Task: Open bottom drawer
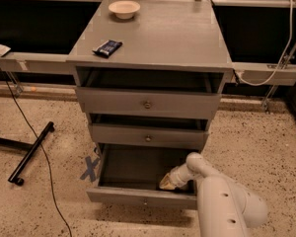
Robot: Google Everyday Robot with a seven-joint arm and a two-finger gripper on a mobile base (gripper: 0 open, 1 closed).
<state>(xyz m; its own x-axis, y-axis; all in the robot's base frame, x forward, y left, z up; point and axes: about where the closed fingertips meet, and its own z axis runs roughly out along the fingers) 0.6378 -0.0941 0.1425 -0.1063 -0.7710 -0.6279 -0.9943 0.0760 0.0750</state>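
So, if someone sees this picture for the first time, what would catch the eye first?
Probably the bottom drawer, pulled far out of the grey cabinet, with the white arm reaching in from the lower right and the gripper inside near its right front corner. After that, the pale bowl at the back of the cabinet's top and the dark packet near its left front edge.

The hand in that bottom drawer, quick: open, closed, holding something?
Hand: inside the pulled-out bottom drawer, near its right front corner; it is closed; whether it is holding anything cannot be told.
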